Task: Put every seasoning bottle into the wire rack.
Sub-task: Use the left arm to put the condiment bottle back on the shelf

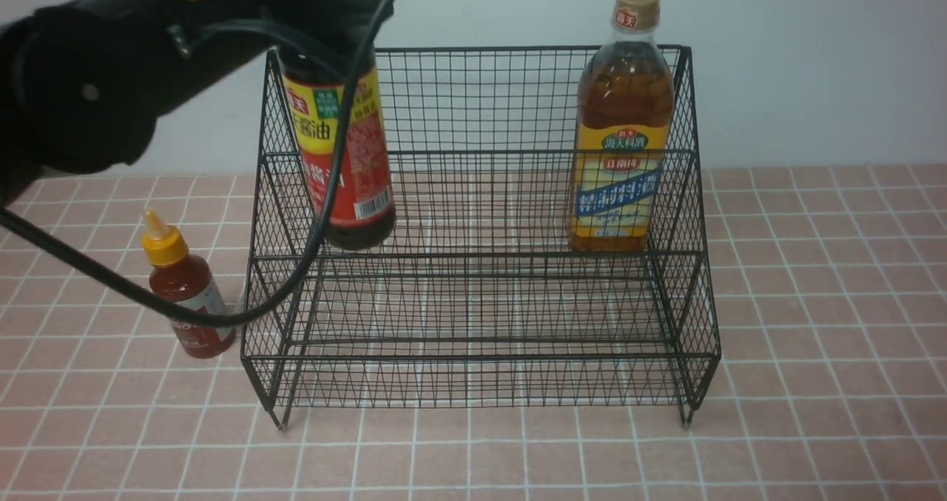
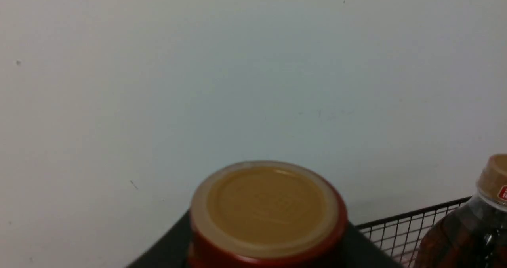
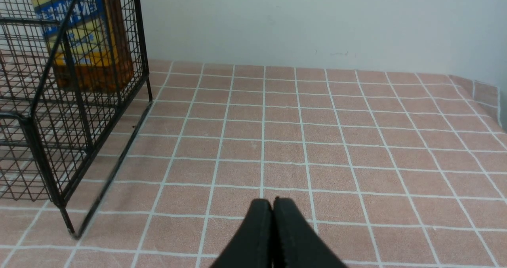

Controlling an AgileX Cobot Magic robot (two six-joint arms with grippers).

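left hand (image 1: 325, 38) tight around the soy sauce bottle (image 1: 348, 160) at the top tier of the wire rack (image 1: 481, 257), right hand (image 3: 272, 208) closed, empty

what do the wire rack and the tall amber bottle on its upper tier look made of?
Wire rack: probably thin metal wire with a matte black coating; the tiles show through its open grid. Tall amber bottle: clear glossy plastic or glass, cannot tell which; the liquid shows through. Its tan cap: likely plastic, smooth and opaque.

Soft, even light — soy-sauce bottle (image 2: 265, 212) blurred up close.
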